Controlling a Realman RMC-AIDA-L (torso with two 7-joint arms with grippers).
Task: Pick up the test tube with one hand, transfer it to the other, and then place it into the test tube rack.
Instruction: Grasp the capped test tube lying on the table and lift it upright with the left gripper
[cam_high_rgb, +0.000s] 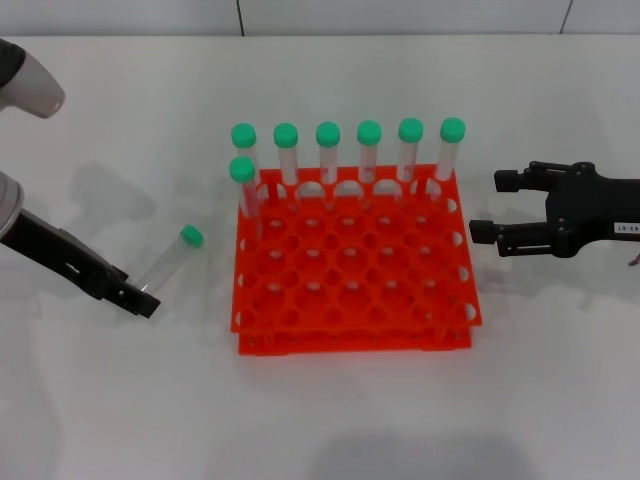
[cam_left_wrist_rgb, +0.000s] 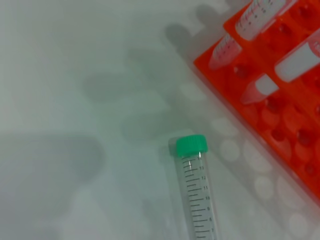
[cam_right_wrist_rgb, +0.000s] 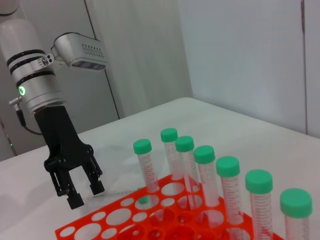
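Note:
The test tube (cam_high_rgb: 168, 260) lies on the white table left of the rack, its green cap pointing toward the rack. In the left wrist view it (cam_left_wrist_rgb: 196, 195) lies just below the camera. My left gripper (cam_high_rgb: 138, 298), unlabelled, is open and empty at the tube's bottom end; the right wrist view shows it (cam_right_wrist_rgb: 86, 194) low over the table with its fingers apart. My right gripper (cam_high_rgb: 490, 207), with a white label, is open and empty just right of the orange-red test tube rack (cam_high_rgb: 350, 325).
Several green-capped tubes (cam_high_rgb: 328, 150) stand in the rack's back row, with one more in front of the row's left end; they also show in the right wrist view (cam_right_wrist_rgb: 227, 185). The rack's edge shows in the left wrist view (cam_left_wrist_rgb: 280, 125). A wall stands behind the table.

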